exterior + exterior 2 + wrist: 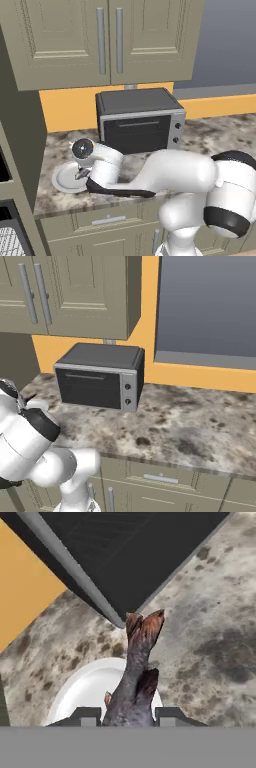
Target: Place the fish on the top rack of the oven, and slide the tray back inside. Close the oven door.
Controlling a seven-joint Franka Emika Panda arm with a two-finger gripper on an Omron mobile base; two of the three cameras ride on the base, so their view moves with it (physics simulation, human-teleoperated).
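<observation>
The gripper (128,716) is closed on the fish (134,679): in the hand view its two dark fingertips (86,716) press the grey body from either side, and the fish runs away from them, tail fanned out at the far end. Directly beyond and below the fingers lies the white plate (87,687), and whether the fish touches it cannot be told. Past the tail, on the speckled counter (210,637), stands the toaster oven (130,557), its dark front and grey edge close ahead of the gripper. In the left base view the hand (97,167) hangs low over the plate (65,180) near the counter's left end, with the toaster oven (140,120) behind and to its right. Down at the left edge of that view, well below the gripper, a corner of the rack (10,242) shows as thin silver bars.
</observation>
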